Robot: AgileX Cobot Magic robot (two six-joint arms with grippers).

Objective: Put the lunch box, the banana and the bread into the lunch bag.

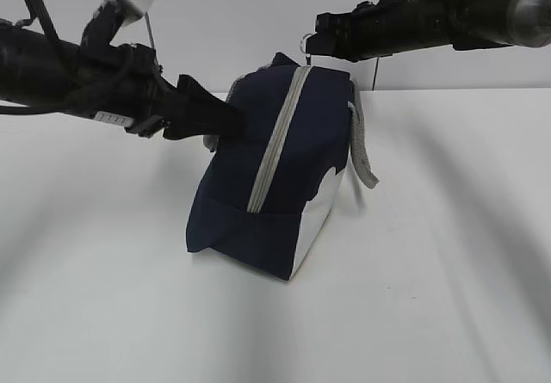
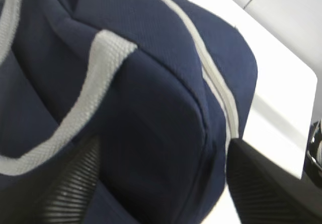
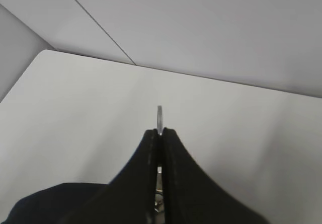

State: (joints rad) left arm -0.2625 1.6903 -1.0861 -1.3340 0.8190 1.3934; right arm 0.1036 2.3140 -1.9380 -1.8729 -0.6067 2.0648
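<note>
The dark navy lunch bag point(image 1: 284, 159) stands in the middle of the white table, its grey zipper point(image 1: 277, 142) zipped along the top. My left gripper point(image 1: 225, 118) is open at the bag's upper left side. In the left wrist view its jaws point(image 2: 161, 153) straddle a fold of navy fabric point(image 2: 151, 108) beside a grey strap handle point(image 2: 85, 103). My right gripper point(image 1: 317, 39) is shut on the metal zipper pull ring point(image 1: 307, 43) at the bag's far top end. The ring point(image 3: 160, 117) sticks out between the closed tips point(image 3: 160, 131). The lunch box, banana and bread are out of view.
A second grey strap handle point(image 1: 363, 151) hangs down the bag's right side. The white table point(image 1: 448, 254) stretches around the bag. A pale wall point(image 1: 241, 13) rises behind the table's far edge.
</note>
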